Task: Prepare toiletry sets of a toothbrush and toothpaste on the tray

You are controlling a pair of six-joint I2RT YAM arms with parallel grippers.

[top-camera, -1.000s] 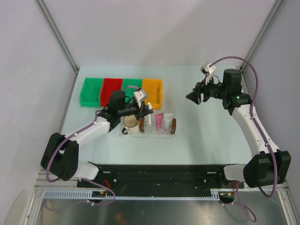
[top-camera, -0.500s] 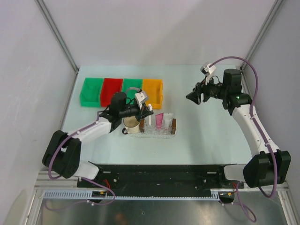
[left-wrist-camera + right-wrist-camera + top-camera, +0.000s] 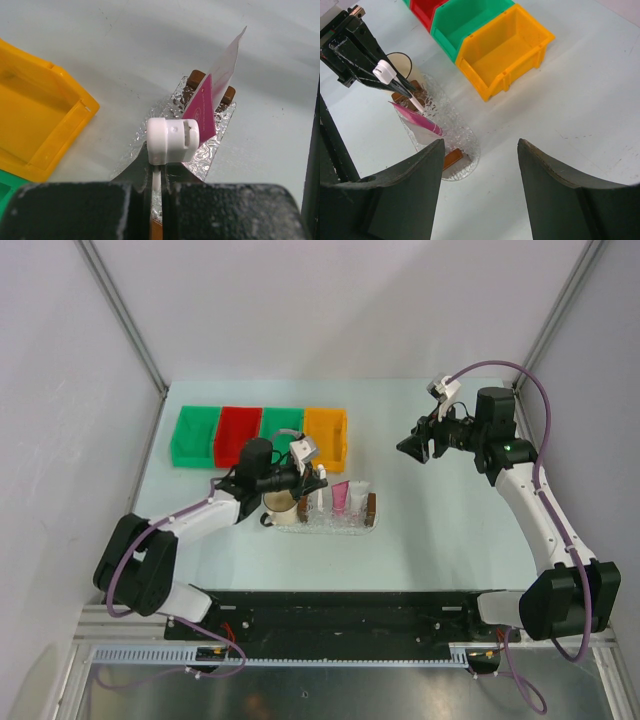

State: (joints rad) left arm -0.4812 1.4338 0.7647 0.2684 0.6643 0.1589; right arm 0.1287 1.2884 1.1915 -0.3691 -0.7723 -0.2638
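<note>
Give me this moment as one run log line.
left hand: shut on toothbrush, over tray beside toothpaste | right hand: open, empty, off to the side | toothbrush not yet released

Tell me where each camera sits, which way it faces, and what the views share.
Top external: fixed above and behind the robot, looking down at the table; left gripper at the tray, right gripper off to the right.
Left wrist: on the left wrist, looking along its shut gripper, which holds the toothbrush, toward the toothpaste.
Right wrist: on the right wrist, looking down between its open fingers at the orange bin.
Shared: all three show tray, toothpaste and orange bin.
</note>
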